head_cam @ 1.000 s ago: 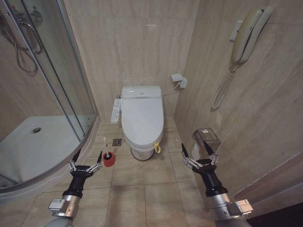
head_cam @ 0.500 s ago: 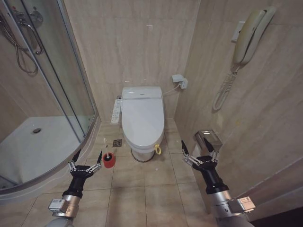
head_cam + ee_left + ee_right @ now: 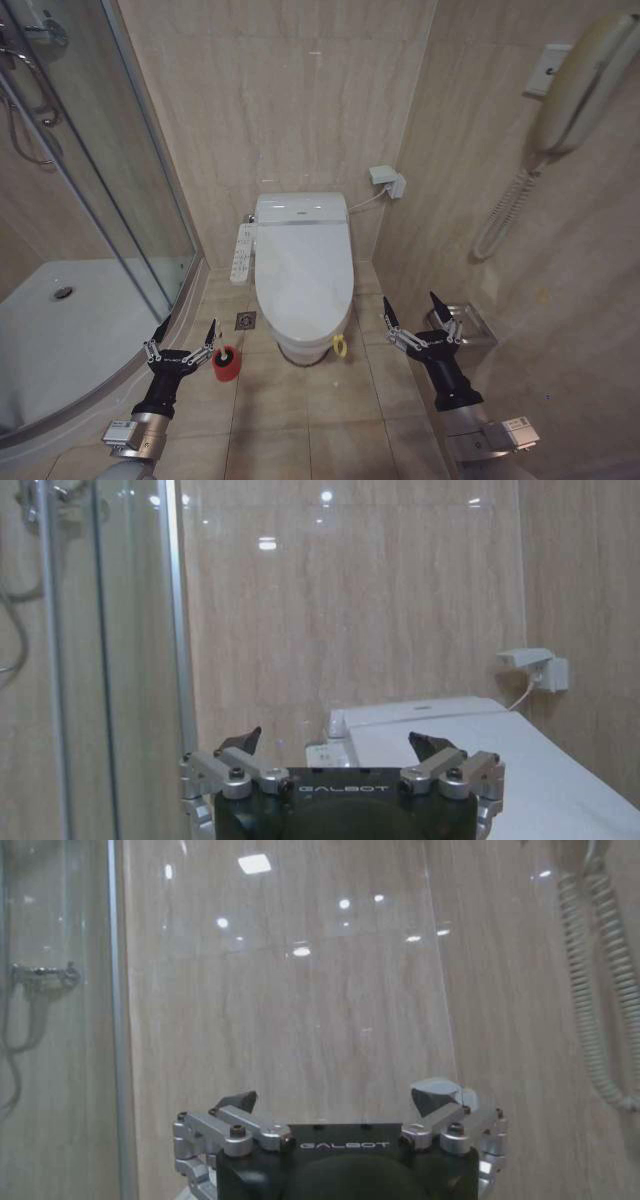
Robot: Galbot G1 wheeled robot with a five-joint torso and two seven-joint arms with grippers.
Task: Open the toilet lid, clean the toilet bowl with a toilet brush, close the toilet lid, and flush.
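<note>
Beige stone-look tiles (image 3: 290, 100) with faint veining cover the walls, and smaller matt ones cover the floor. On the robot's left a curved glass shower screen (image 3: 110, 180) in a metal frame encloses a smooth white shower tray (image 3: 60, 320) with a small round drain.

The toilet stands against the far wall, centred ahead. The toilet lid (image 3: 303, 272) is a glossy white elongated oval, lying shut, so the toilet bowl (image 3: 305, 350) shows just its rounded white ceramic front beneath. A small yellow loop tag (image 3: 340, 347) hangs at the lid's front edge.

A cream wall telephone (image 3: 585, 85) with a coiled cord hangs on the right wall, above a brushed-metal box (image 3: 470, 325).

On the floor, left of the toilet, a short red round cup holder (image 3: 227, 366) holds the toilet brush (image 3: 226, 354), pale handle uppermost.

The left gripper (image 3: 182, 336) hovers just beside the red holder, pointed dark fingers spread apart and empty. The right gripper (image 3: 420, 312) hangs right of the toilet, fingers likewise splayed, grasping nothing.
</note>
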